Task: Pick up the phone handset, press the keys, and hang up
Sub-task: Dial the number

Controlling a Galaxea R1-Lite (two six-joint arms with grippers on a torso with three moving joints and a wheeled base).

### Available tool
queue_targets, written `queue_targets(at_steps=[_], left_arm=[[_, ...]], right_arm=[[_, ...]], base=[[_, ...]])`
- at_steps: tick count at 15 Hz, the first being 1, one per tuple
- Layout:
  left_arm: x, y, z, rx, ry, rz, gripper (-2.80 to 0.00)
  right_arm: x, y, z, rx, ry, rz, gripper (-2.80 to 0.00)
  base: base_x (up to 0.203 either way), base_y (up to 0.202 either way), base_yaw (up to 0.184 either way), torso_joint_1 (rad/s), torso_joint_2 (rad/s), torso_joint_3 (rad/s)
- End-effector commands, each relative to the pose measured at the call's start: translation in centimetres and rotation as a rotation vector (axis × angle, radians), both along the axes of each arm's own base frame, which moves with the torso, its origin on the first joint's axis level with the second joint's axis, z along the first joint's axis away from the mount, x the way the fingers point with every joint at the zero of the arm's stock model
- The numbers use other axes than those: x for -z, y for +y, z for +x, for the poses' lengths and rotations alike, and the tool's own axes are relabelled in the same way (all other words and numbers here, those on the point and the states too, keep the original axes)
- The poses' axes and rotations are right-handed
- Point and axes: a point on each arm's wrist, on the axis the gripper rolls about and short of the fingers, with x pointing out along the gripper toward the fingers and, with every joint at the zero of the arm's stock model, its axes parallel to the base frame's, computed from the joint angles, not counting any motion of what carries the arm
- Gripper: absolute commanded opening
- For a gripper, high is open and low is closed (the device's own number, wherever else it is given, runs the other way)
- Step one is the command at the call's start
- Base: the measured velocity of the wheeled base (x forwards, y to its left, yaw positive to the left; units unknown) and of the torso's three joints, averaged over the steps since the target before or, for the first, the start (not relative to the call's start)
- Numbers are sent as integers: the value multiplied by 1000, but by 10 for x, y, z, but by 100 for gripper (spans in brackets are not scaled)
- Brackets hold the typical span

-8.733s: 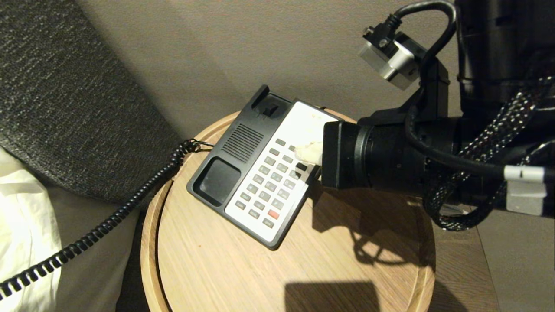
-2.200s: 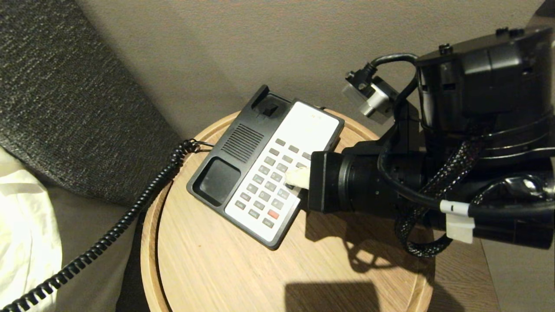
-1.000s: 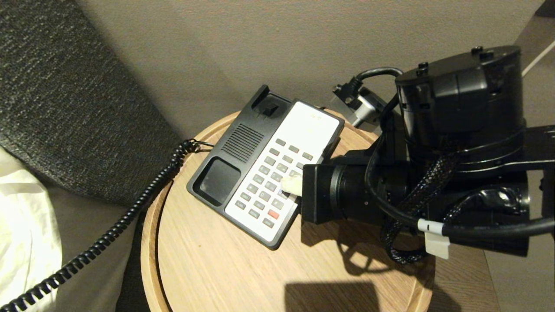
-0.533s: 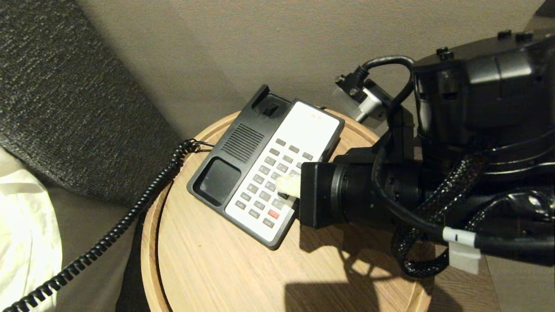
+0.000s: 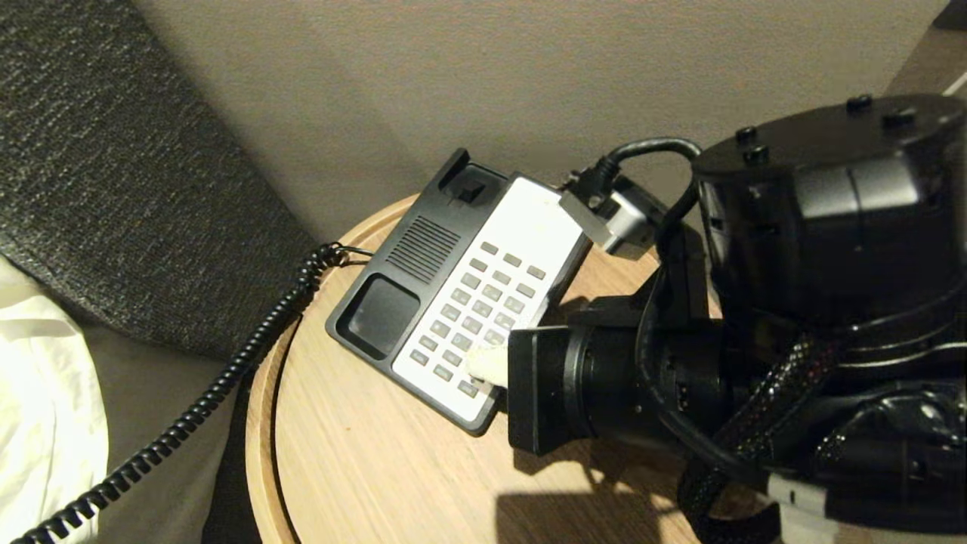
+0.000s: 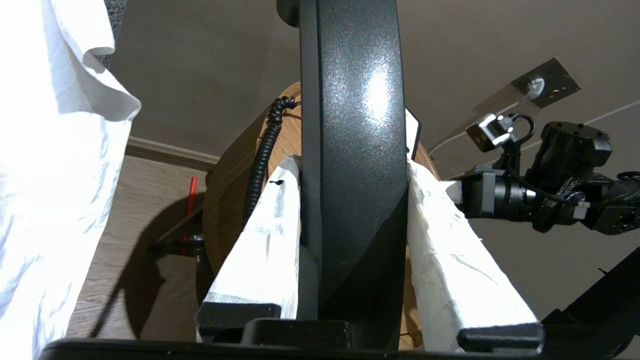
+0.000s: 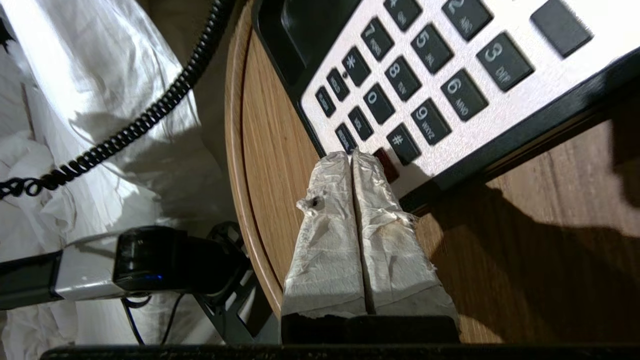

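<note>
Hiding the red key [image 7: 387,164], closed right hand [image 7: 351,159]; left hand [image 6: 352,172] clamping the phone handset [image 6: 352,125].

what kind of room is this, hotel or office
Probably a hotel bedroom: a corded desk phone on a small round wooden side table, white bedding beside it, and a dark padded headboard behind.

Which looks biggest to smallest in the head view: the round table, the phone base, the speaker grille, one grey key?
1. Round table, though part runs out of view.
2. Phone base.
3. Speaker grille.
4. One grey key.
All sit at a similar distance from the camera, so the order is safe.
</note>
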Motion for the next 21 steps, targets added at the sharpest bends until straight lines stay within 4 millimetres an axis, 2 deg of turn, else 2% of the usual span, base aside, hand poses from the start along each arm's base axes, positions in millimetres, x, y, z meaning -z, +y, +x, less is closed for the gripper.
queue_targets(at_steps=[1, 14, 21], left_arm=[[0, 0, 0, -1, 3, -2, -280], [0, 0, 0, -2, 2, -2, -280], [0, 1, -1, -2, -2, -5, -280]], right_arm=[[8, 6, 0, -5, 9, -18, -280], [22, 12, 5, 3, 18, -61, -280], [22, 13, 5, -11, -26, -95, -280]], base=[[0, 0, 0, 0, 0, 0], [0, 0, 0, 0, 0, 0], [0, 0, 0, 0, 0, 0]])
